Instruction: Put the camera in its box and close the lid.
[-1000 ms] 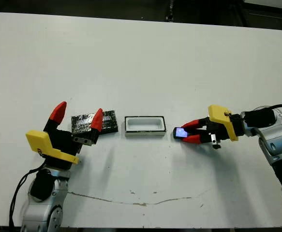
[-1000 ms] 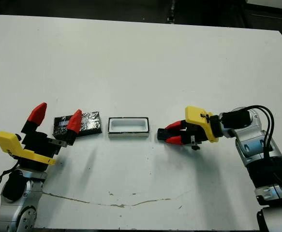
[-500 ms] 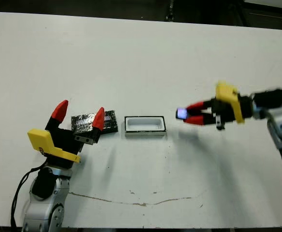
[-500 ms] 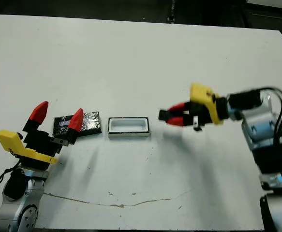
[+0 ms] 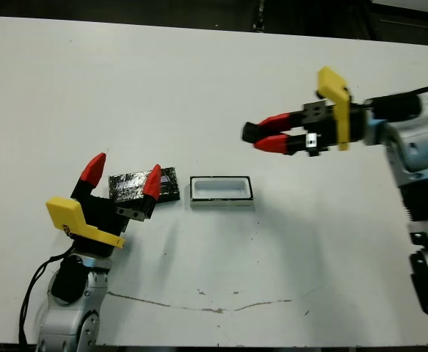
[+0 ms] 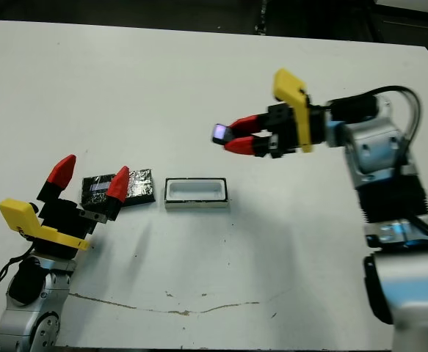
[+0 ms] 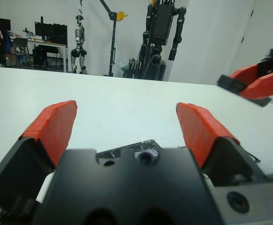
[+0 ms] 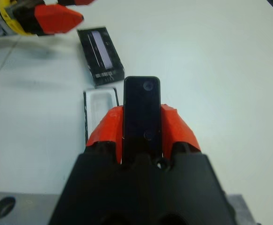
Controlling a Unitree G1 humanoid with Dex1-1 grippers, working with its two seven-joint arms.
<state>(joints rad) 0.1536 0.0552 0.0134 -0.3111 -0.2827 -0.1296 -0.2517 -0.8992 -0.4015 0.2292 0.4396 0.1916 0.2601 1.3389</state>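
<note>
- Camera (image 8: 142, 112) is showing black, glowing bluish-purple at one end.
- Box (image 5: 221, 191) is showing a black rim, white lining.
- Lid (image 5: 131, 185) is glinting black with silver-green speckles.

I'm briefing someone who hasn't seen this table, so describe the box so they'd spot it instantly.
On the white table, look near the middle, between the two arms. The box is a shallow black-rimmed tray with white lining; the lid beside it is flat and speckled.

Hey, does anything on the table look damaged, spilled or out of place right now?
Only one thing: a thin brownish crack-like line runs across the table near its front edge. The box and lid lie flat, nothing spilled.
</note>
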